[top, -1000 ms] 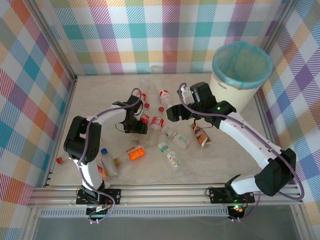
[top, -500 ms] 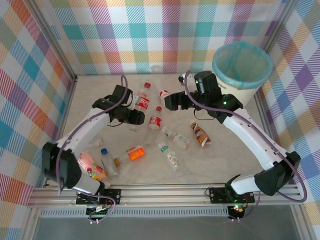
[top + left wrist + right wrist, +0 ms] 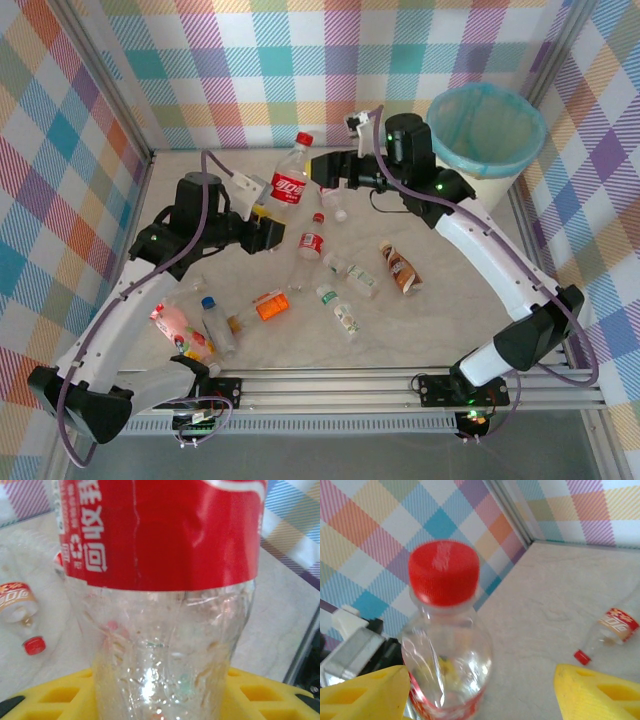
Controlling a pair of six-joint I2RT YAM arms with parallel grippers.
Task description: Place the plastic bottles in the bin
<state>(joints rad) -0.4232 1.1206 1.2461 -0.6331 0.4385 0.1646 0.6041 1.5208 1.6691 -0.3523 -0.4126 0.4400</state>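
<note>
**Red-labelled plastic bottle** (image 3: 289,180), clear with a red cap, is held tilted above the table (image 3: 450,310), cap toward the back wall. The left gripper (image 3: 266,212) pinches its lower body between yellow fingers (image 3: 45,697). The right gripper (image 3: 482,675), fingers spread, sits just beside the cap end without gripping it. The bin (image 3: 535,135) stands at the far right corner. Other bottles (image 3: 312,243) lie scattered below.

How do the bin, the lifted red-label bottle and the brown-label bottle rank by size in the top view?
1. the bin, by far the largest.
2. the lifted red-label bottle; it is raised nearer the camera, so its lead is unsure.
3. the brown-label bottle.
</note>
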